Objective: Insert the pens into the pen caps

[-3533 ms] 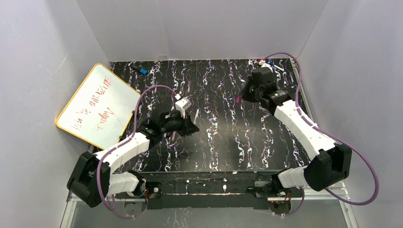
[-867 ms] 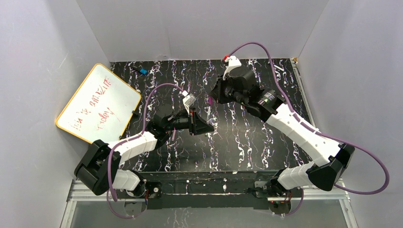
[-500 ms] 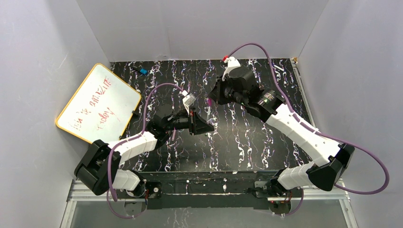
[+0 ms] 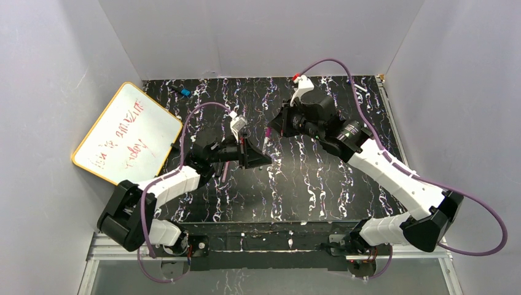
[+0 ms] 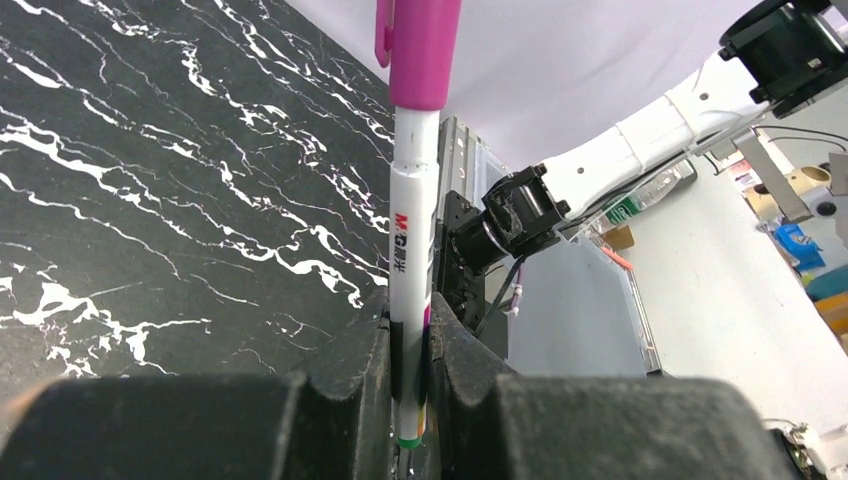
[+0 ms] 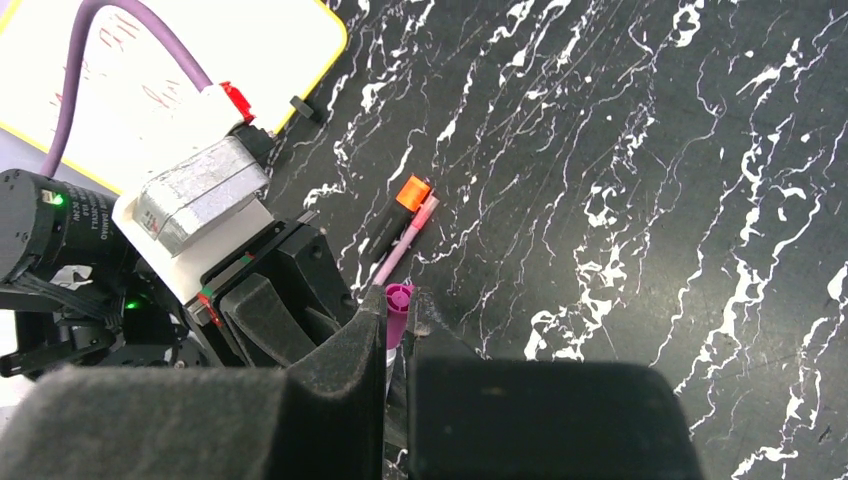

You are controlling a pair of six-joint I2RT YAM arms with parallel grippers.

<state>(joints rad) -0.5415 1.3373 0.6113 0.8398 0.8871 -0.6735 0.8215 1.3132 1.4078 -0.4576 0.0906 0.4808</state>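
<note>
Your left gripper [image 5: 408, 322]: jaws clenched on the lower barrel of a pen [image 5: 412, 230], pressing it from both sides. The barrel is white with printed lettering. Above it sits a magenta section with a small clip, which runs out of the top of the left wrist view. The pen stands straight out from the jaws, lifted off the worktop [image 5: 150, 200].

Your right gripper [image 6: 398, 298]: jaws clenched on a magenta cap [image 6: 397, 322], a short tube. Its open mouth is over the end of the held pen.

From above, you have the two grippers facing each other over the middle of the worktop, the left from the near left and the right from the far right. The free end of the held pen lies inside the held cap.

Beyond the right jaws, a black pen [image 6: 385, 230] with an orange tip lies flat on the worktop. A slim magenta pen [image 6: 408, 240] lies alongside it, the two close together.

Left edge: a yellow-framed whiteboard [image 4: 126, 135] with red writing. Far left corner: a small blue item [image 4: 185, 92], too small to identify.
</note>
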